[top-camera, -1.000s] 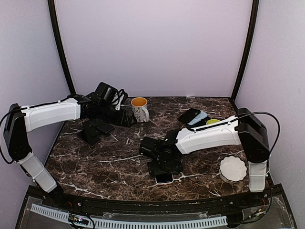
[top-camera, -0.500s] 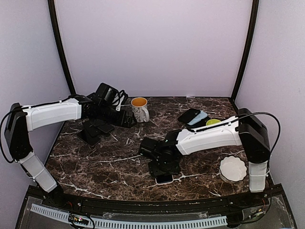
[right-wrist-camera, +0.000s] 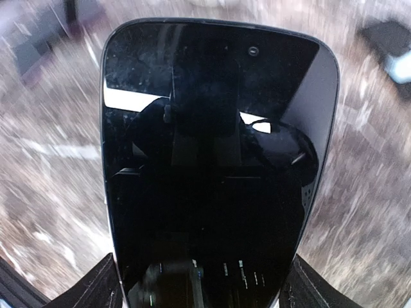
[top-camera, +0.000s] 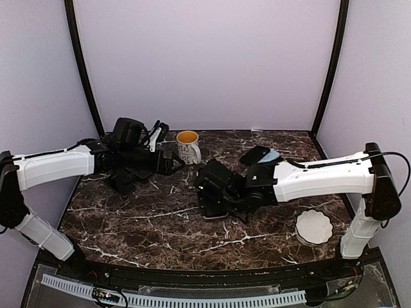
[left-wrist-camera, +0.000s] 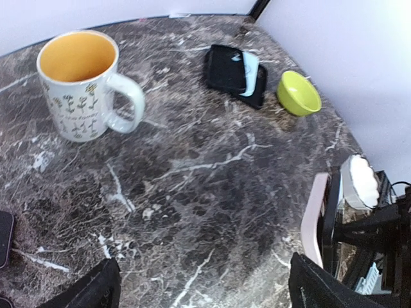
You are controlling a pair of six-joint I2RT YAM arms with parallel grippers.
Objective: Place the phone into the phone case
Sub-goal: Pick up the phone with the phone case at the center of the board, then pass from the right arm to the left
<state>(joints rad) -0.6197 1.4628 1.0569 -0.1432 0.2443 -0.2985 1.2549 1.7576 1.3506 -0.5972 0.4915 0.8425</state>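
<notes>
Black glass phone (right-wrist-camera: 218, 147) hangs clamped in the right end effector (top-camera: 215, 199); left end effector (left-wrist-camera: 202, 289) gapes wide, empty. Next, I reckon: line it over the case (top-camera: 125, 179), squarely.

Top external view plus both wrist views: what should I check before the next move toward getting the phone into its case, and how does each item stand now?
1. Phone held: ok. The phone sits between the jaws of the right gripper, screen toward the wrist camera.
2. Left gripper free: ok. Its jaws stand wide apart with nothing between them.
3. Target case identified: cannot tell. Dark cases lie by the green bowl; other dark pieces lie near the left gripper.
4. Mug out of the way: ok. It stands apart from the phone.
5. Case held steady: not ok. Neither gripper touches a case.
</notes>
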